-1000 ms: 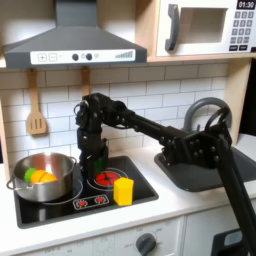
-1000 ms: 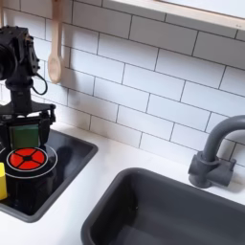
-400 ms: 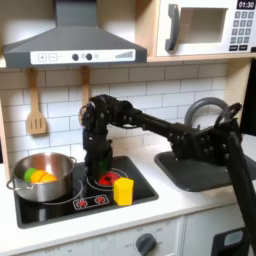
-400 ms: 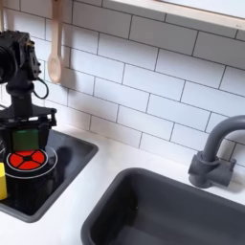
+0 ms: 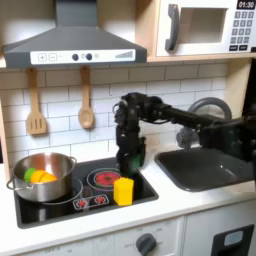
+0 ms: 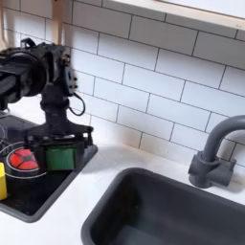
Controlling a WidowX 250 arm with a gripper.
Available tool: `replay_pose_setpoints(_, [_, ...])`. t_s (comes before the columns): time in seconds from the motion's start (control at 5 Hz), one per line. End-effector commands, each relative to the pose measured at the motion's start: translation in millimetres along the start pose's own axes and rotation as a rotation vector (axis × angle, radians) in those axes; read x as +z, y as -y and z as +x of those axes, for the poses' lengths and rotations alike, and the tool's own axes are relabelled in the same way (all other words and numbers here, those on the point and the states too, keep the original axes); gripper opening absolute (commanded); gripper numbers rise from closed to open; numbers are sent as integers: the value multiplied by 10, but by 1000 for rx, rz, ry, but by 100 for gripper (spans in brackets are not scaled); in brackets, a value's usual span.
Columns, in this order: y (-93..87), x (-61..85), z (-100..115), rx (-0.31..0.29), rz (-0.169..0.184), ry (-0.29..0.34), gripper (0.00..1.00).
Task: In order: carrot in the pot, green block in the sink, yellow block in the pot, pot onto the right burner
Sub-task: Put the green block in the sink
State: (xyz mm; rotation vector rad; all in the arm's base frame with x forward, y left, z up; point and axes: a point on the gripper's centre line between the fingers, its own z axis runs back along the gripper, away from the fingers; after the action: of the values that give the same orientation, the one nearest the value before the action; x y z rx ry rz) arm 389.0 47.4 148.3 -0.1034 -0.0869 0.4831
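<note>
In the second exterior view the green block (image 6: 60, 157) hangs just above the cooktop's right edge, with my gripper (image 6: 59, 153) shut on it. In the first exterior view my gripper (image 5: 128, 166) hovers just right of the right burner (image 5: 105, 179), behind the yellow block (image 5: 123, 190). That yellow block (image 6: 3, 180) stands upright on the cooktop in both exterior views. The steel pot (image 5: 45, 176) sits on the left burner with the carrot (image 5: 41, 177) inside. The dark sink (image 5: 208, 166) lies to the first exterior view's right, and the same sink (image 6: 182, 212) fills the second exterior view's lower right.
The black cooktop (image 5: 85, 203) has a red burner (image 6: 21, 159) beside the arm. An arched faucet (image 6: 216, 151) stands behind the sink. Wooden utensils (image 5: 36, 108) hang on the tiled wall, with a range hood (image 5: 75, 42) and a microwave (image 5: 205, 25) overhead.
My gripper, shut on the green block, has moved off the right burner and swung to the right toward the sink in both exterior views. Pot and yellow block have not moved.
</note>
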Motion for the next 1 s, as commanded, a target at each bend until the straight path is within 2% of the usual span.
replay_pose_setpoints(0.0, [253,52,-161,-90,-22,19,0])
replay_pose_setpoints(0.2, [389,32,-234,-132,-25,21,0])
replay_pose_setpoints(0.4, [536,83,-359,-171,-34,26,0])
replay_pose_setpoints(0.6, [750,105,-520,-231,-39,31,0])
replay_pose_setpoints(0.8, [879,78,-666,-309,-34,20,0])
